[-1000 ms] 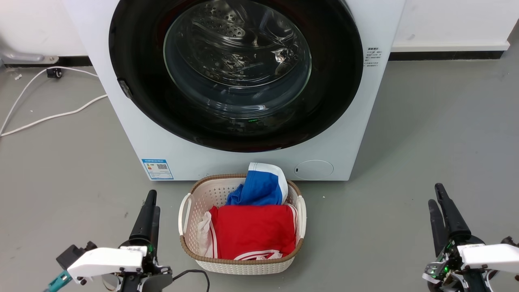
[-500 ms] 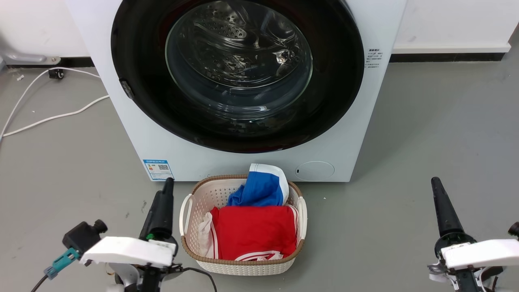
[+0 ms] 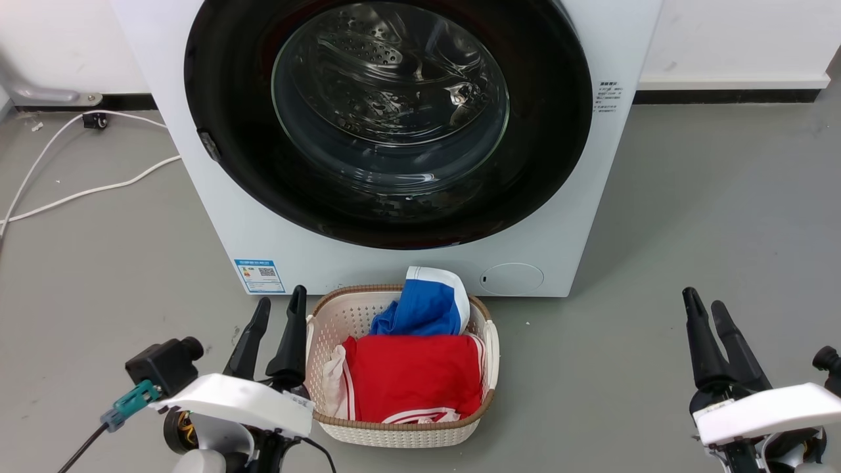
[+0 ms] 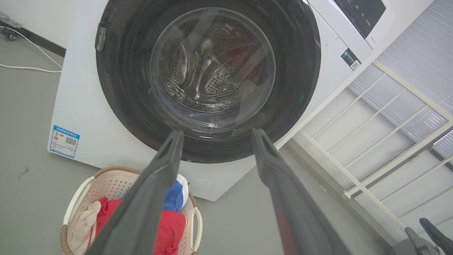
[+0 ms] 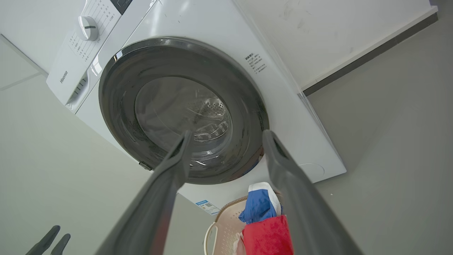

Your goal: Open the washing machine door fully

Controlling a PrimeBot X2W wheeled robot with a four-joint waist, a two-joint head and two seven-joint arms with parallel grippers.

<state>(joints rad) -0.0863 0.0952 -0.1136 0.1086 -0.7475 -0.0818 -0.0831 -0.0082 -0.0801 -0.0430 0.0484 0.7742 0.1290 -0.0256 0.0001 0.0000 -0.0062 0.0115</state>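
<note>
Nearest you, your left gripper [image 3: 282,295] hangs low at the left. Its two dark fingers are spread apart with nothing between them, and the right-hand finger stands just beside the near-left rim of the basket [image 3: 394,428]; you cannot tell whether it touches. Your right gripper [image 3: 702,299] hangs low at the far right over bare grey floor [image 3: 690,217]. Its fingers are also parted and it holds nothing.

Between the two grippers, the basket holds a red cloth [image 3: 410,374] and a blue cloth [image 3: 420,309]. It stands right in front of the white washing machine [image 3: 263,243].

Beyond the basket, the washing machine door [image 3: 387,112] lies flush against the machine's front. It is well apart from both grippers, ahead of them and higher, and each wrist view frames it between the open fingers.

The top of the door is cut off in the head view. A small grey tab [image 3: 209,146] on its left rim is too small to make out.
</note>
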